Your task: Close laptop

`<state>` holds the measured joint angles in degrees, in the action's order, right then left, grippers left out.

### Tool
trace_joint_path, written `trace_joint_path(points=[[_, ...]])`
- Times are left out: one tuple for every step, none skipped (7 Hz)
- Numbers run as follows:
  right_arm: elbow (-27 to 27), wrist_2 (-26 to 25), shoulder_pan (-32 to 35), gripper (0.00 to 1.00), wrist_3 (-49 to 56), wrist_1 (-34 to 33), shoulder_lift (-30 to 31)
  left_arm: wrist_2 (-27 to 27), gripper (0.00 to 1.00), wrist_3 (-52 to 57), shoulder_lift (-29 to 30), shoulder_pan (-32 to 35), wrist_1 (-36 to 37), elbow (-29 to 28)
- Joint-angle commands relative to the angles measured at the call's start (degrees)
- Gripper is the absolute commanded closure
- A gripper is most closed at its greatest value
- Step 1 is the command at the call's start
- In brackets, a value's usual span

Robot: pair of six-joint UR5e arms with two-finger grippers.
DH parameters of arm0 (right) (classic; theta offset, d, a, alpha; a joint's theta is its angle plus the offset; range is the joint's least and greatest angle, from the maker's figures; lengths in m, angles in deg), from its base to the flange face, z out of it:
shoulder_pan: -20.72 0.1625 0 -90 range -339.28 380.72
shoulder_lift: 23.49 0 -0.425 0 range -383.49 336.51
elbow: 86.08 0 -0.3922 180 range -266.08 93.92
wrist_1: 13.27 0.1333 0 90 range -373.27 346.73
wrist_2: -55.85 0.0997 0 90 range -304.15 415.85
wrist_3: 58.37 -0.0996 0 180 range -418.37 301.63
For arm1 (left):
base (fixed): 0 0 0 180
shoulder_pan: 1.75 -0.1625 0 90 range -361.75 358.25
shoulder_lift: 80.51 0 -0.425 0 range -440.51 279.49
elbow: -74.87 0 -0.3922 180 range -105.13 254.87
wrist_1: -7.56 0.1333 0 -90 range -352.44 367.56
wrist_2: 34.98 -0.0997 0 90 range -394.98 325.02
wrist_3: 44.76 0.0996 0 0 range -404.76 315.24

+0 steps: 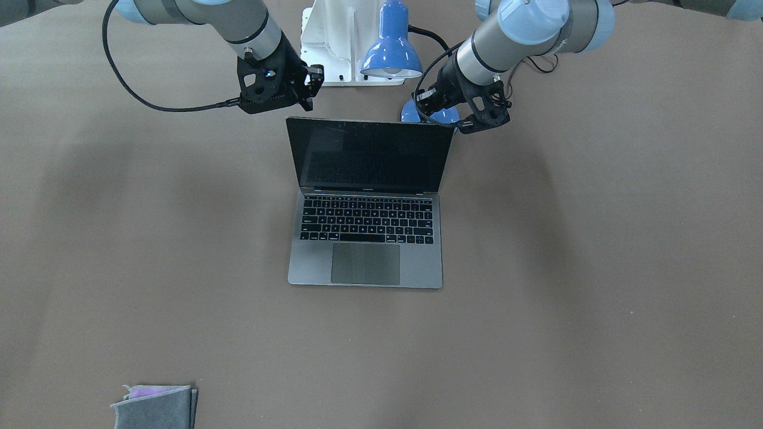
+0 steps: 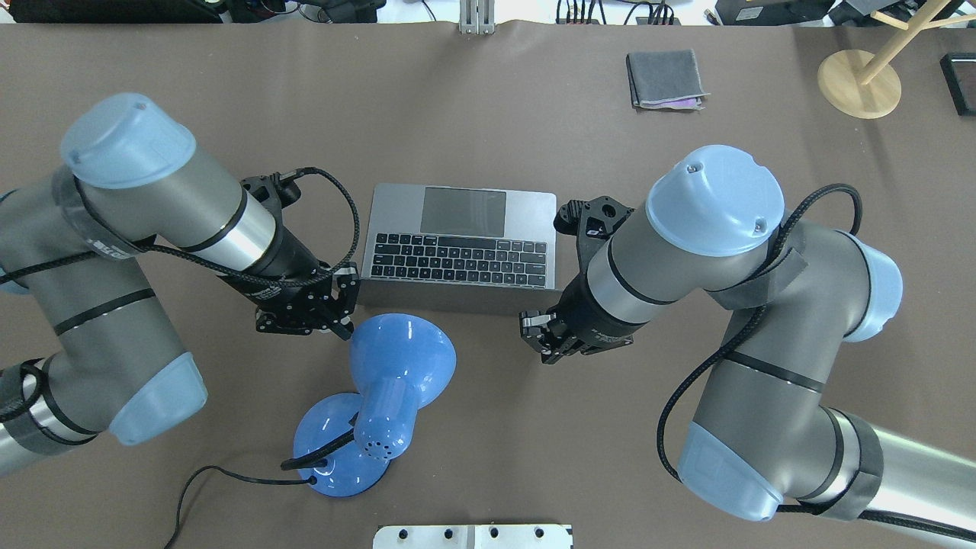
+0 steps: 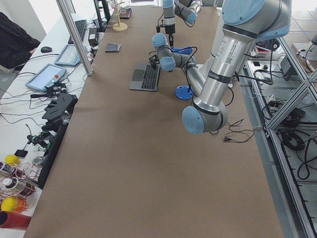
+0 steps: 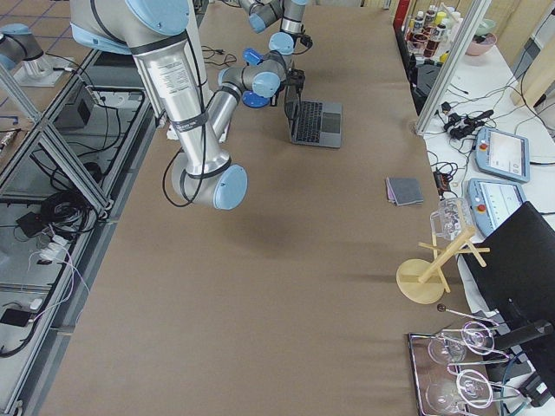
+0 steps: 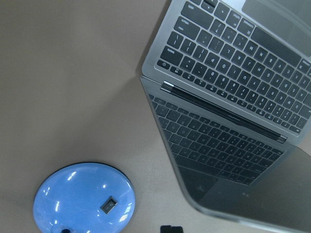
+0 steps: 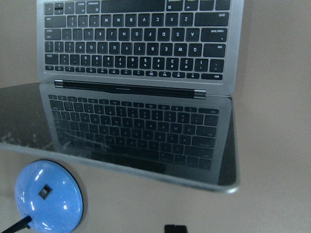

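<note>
The laptop (image 2: pixel 457 263) sits open at the middle of the desk (image 2: pixel 152 91), keyboard facing away from me and the lid tilted back a little past upright towards me, so from overhead I see only a strip of its screen side. Taking 12 o'clock as straight away from me, my left hand (image 2: pixel 335 313) hovers at the laptop's 8 o'clock, just beside the lid's top corner. My right hand (image 2: pixel 543 339) hovers at its 5 o'clock, near the other corner. Both are empty, and going by the single dark tip low in each wrist view, I judge their fingers to be pressed together. I expect the machine to be stiff and fairly weighty for its thinness, so the base should stay put while the lid swings on a firm hinge. The metal looks smooth and likely slippery, and the dark glass screen is the fragile part. I would not pinch it. I would push with closed fingers on the back of the lid just under its top edge, near the middle so it does not twist, then follow it forward and down gently. The blue desk lamp (image 2: pixel 389 374) stands close behind at 7 o'clock, so I would keep my left elbow clear of it.
</note>
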<state>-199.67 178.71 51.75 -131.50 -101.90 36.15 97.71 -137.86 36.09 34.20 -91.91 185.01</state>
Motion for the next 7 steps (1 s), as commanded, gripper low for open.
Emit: trace_joint_path(points=[[0.8,0.1,1.1,1.00,-0.3,0.3,-1.6,-0.4,1.00,-0.7,1.6,-0.4,0.0,-0.5],[1.1,0.0,1.7,1.00,-0.3,0.3,-1.9,-0.4,1.00,-0.6,2.1,-0.4,0.0,-0.8],[3.9,0.0,2.2,1.00,-0.2,0.3,-3.8,-0.4,1.00,-0.3,2.4,-0.3,0.0,-1.2],[7.8,0.0,2.3,1.00,-0.2,0.4,-6.5,-0.3,1.00,-0.2,2.6,0.6,0.0,-1.2],[9.6,0.0,3.2,1.00,-0.3,0.4,-8.0,-0.1,1.00,-0.2,2.9,2.0,0.0,-1.2],[9.6,0.3,5.1,1.00,-0.3,0.3,-8.1,-0.1,1.00,-0.2,4.5,3.7,0.0,-2.0],[9.6,0.6,6.7,1.00,-0.3,0.3,-8.3,-0.2,1.00,-0.2,7.5,5.0,0.0,-5.2]])
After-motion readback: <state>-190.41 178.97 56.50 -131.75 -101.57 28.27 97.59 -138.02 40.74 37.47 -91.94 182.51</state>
